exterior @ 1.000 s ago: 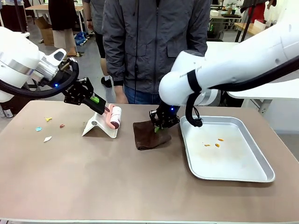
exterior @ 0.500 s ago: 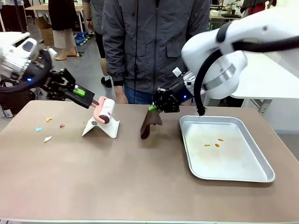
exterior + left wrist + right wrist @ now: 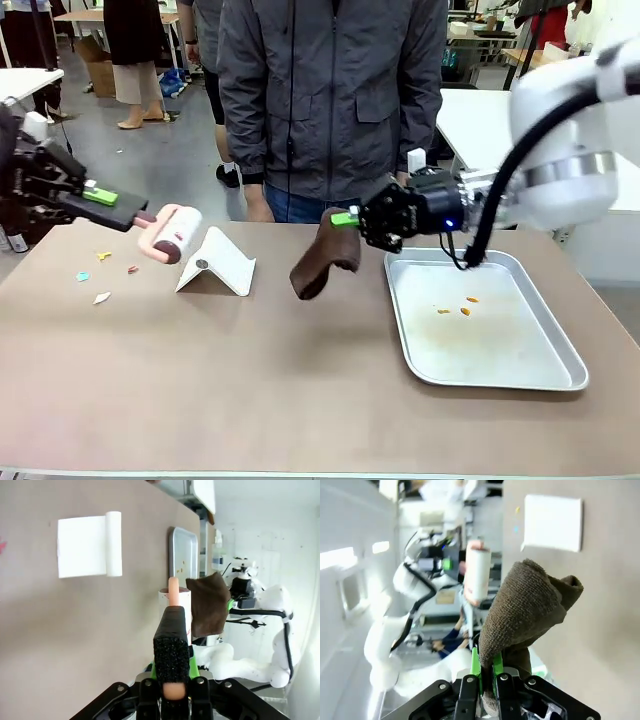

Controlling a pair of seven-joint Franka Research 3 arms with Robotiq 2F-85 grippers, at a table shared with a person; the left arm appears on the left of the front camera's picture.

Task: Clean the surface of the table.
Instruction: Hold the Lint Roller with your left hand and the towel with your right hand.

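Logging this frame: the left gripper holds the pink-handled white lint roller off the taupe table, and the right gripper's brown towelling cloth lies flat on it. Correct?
Not quite: the brown towelling cloth hangs bunched from the shut right gripper, not flat on the taupe table, as the front view shows. The rest stands.

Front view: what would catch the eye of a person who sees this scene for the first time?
Two tools held in the air above the table: the left gripper clamps a lint roller by its handle at the left, and the right gripper holds a brown cloth hanging near the middle. At the right lies a metal tray with a few orange crumbs.
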